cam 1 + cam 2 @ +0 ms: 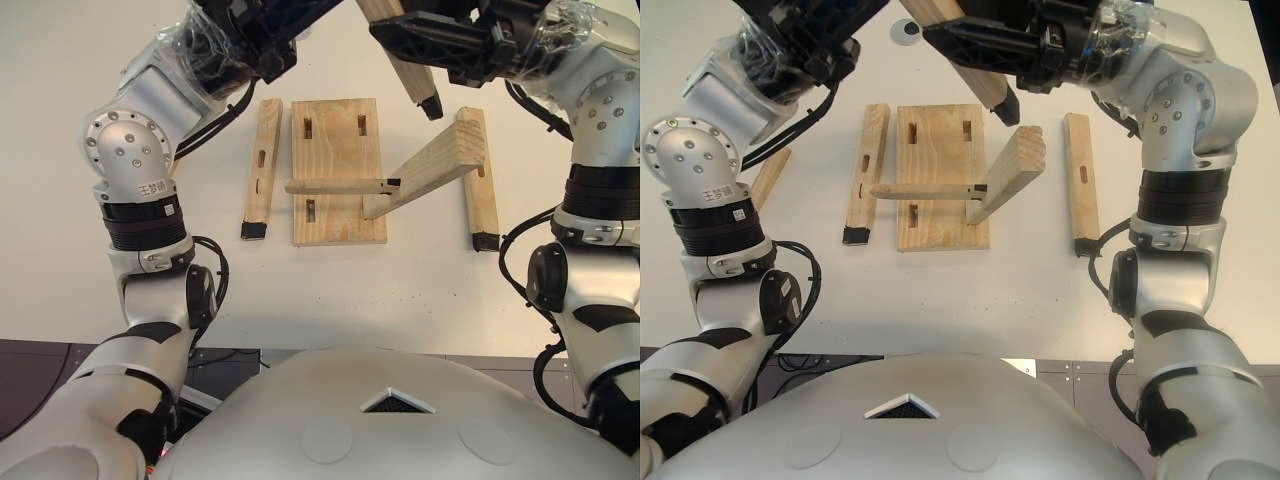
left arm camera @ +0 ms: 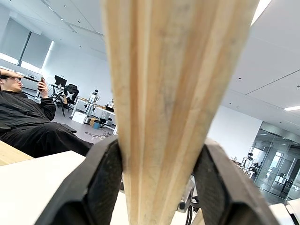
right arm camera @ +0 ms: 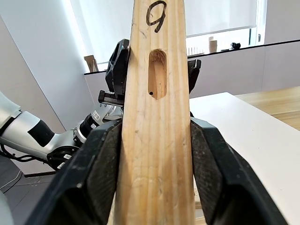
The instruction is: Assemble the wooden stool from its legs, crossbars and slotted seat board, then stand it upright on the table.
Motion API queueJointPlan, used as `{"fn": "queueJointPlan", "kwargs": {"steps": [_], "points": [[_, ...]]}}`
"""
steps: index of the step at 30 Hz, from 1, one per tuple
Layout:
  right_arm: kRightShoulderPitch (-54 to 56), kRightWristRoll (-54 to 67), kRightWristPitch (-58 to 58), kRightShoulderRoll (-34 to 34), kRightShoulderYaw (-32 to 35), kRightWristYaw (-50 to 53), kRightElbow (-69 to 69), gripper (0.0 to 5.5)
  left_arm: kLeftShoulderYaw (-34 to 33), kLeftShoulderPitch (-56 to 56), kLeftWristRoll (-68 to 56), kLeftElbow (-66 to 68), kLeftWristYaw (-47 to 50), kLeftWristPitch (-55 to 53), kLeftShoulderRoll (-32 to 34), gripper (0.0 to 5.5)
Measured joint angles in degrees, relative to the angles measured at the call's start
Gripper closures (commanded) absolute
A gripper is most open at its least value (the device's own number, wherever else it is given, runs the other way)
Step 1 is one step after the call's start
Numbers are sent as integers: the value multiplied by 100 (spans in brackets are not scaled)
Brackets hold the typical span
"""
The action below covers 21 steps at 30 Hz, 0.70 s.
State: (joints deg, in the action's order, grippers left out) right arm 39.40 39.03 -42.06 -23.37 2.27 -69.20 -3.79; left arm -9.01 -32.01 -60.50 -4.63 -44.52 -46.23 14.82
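Note:
The slotted seat board [image 1: 338, 150] lies flat mid-table. A thick leg [image 1: 432, 168] leans tilted on its right side, and a thin crossbar [image 1: 335, 186] runs from that leg leftward across the board. One loose leg [image 1: 262, 160] lies left of the board and another [image 1: 480, 185] to its right. Above the board's far edge a fourth leg [image 1: 408, 70], black-tipped and slotted, hangs slanted in the air. My right gripper [image 3: 157, 173] is shut on it, and my left gripper [image 2: 157, 187] is shut on the same leg further along.
Another wooden piece [image 1: 770, 178] lies on the white table [image 1: 420, 290] at the far left, partly hidden behind my left arm. The table's near edge [image 1: 400, 350] runs just below the parts.

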Motion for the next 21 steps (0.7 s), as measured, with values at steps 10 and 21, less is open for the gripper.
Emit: {"fn": "queueJointPlan", "kwargs": {"steps": [10,21], "points": [[-31,-276,-38,-279,-219,213,-61,194,-280,124,462,820,-427,938,-50,344],[-265,-387,470,-907,954,800,-1031,194,-414,2198,1259,574,-1742,1450,1029,344]]}}
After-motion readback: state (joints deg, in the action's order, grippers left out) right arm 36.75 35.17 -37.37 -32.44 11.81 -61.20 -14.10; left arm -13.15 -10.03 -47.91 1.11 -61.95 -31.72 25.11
